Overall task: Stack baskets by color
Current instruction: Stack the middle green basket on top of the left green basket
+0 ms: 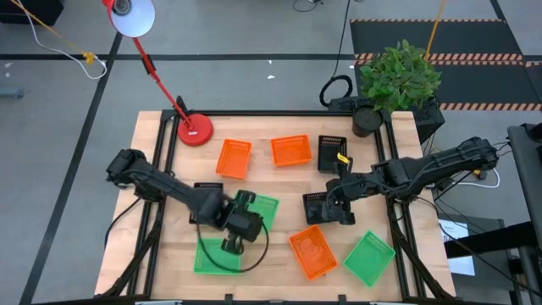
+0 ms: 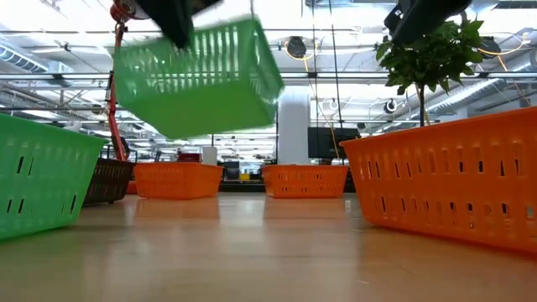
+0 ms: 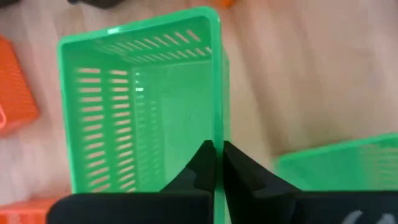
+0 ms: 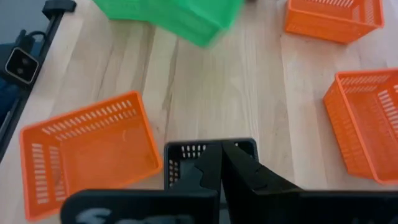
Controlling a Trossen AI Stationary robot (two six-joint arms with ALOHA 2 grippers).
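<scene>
My left gripper [image 3: 217, 154] is shut on the side wall of a green basket [image 3: 143, 106], which hangs tilted above the table [image 2: 197, 75] left of centre [image 1: 261, 207]. A second green basket [image 1: 213, 256] lies at the front left, just below the held one. A third [image 1: 370, 257] sits at the front right. My right gripper [image 4: 221, 154] is shut on nothing, well above a black basket [image 4: 185, 160] right of centre [image 1: 320, 207]. Another black basket [image 1: 333, 152] lies behind it. A third black one [image 1: 206, 193] is mostly hidden under the left arm. Orange baskets [image 1: 234, 158] [image 1: 291, 151] [image 1: 312, 251] lie scattered.
A red lamp base [image 1: 195, 130] stands at the back left of the table, its arm leaning out over the edge. A potted plant [image 1: 396, 78] stands at the back right corner. Bare wood [image 1: 279, 191] shows between the two grippers.
</scene>
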